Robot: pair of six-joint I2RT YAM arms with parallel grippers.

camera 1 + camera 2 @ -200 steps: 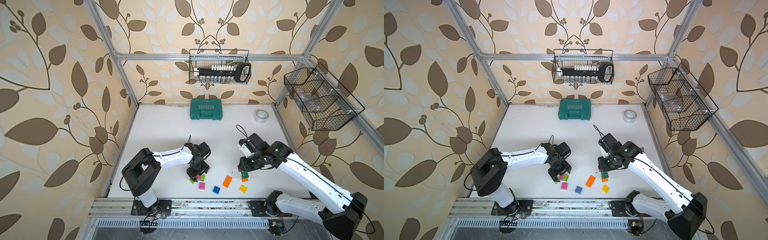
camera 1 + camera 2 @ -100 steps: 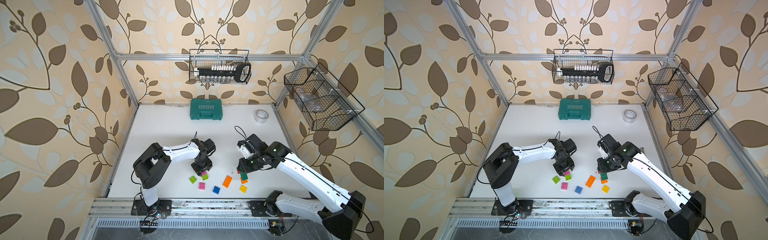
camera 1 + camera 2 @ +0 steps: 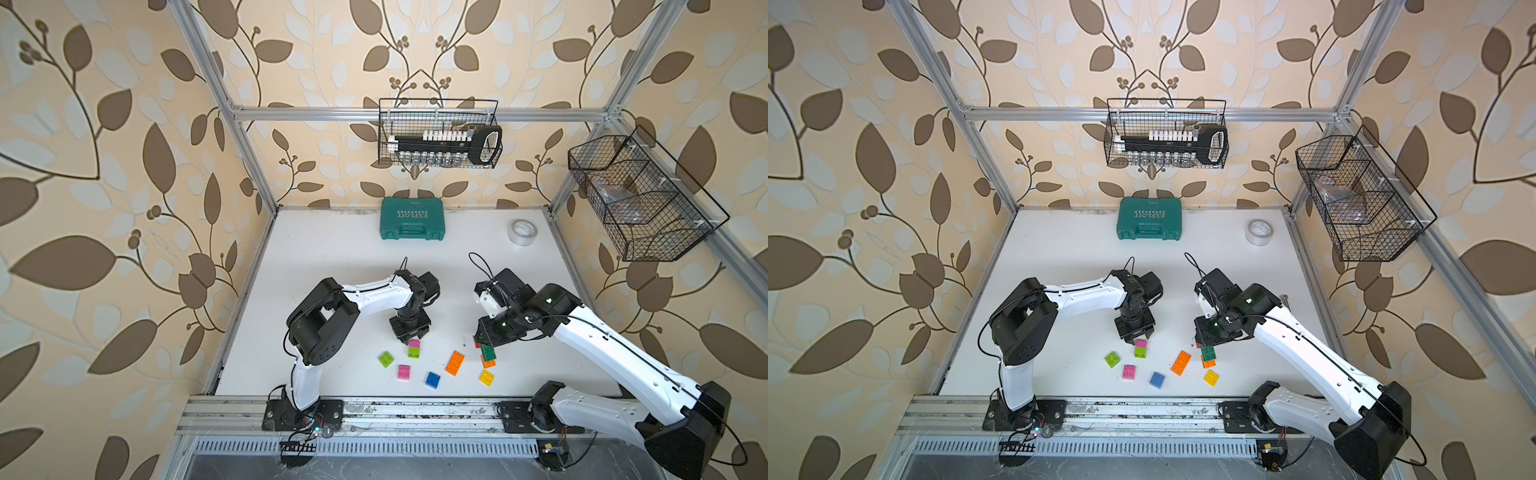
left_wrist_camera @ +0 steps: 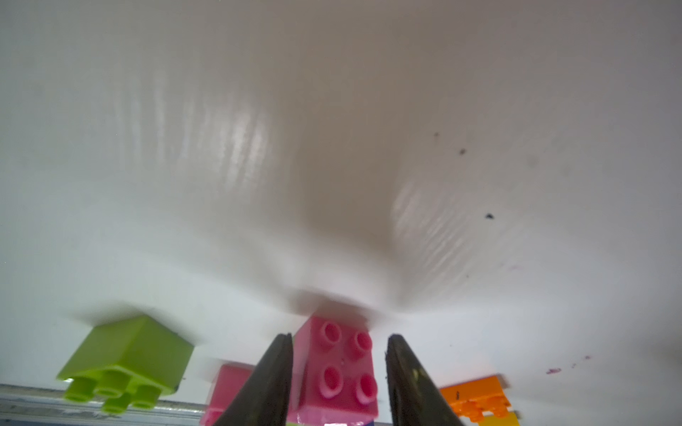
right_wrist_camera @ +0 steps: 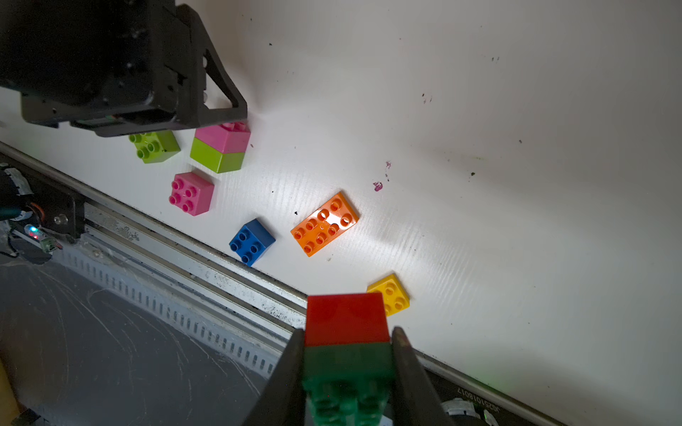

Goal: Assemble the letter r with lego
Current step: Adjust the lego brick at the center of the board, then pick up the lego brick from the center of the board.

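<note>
Left gripper (image 4: 339,337): jaws narrow, straddling pink brick (image 4: 336,369) joined to lime brick (image 5: 217,158); clamp unclear. Right gripper (image 5: 347,331): clamped on dark green brick (image 5: 347,361), red brick (image 5: 347,317) attached beyond the fingertips.

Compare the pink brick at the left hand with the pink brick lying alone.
The joined pink brick is attached to a lime brick; the lone pink brick rests directly on the table. The joined one lies between the fingers of the left hand; the lone one is untouched. Both are square, four-studded; the lone one is studs up, the joined one on its side.

Perhaps ten lego bricks (image 3: 455,363) — one case (image 3: 411,224), one tape roll (image 3: 523,232).
</note>
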